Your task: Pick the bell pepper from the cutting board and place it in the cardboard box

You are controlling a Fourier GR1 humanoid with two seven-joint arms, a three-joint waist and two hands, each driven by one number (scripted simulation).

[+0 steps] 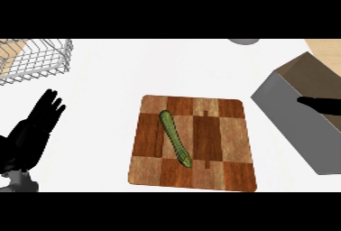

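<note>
Fingers on my left hand point(36, 124) are standing straight and spread, holding nothing, and that hand is resting near the counter's point(133, 67) left edge, below the wire basket point(36, 58) in the far left corner. My right hand point(323, 106) is showing only as a dark shape over the box point(293, 122) at the right edge, and I cannot tell whether it is gripping anything or how it is set. I am not seeing anything shaped like a bell pepper; what is lying on the board point(220, 135) is a long, thin green vegetable point(175, 137), running from the board's far left part down toward its near middle, slightly slanted, flat on the wood. I am judging that this is not the thing to be moved, so the pick is already done and the right hand is well apart from it. To do this step well I am planning to draw the right hand away from the box and out of view, leaving the vegetable on the board. I am also minding the box's near wall, which is rising between board and opening, so the hand needs to be clearing it before moving across.
</note>
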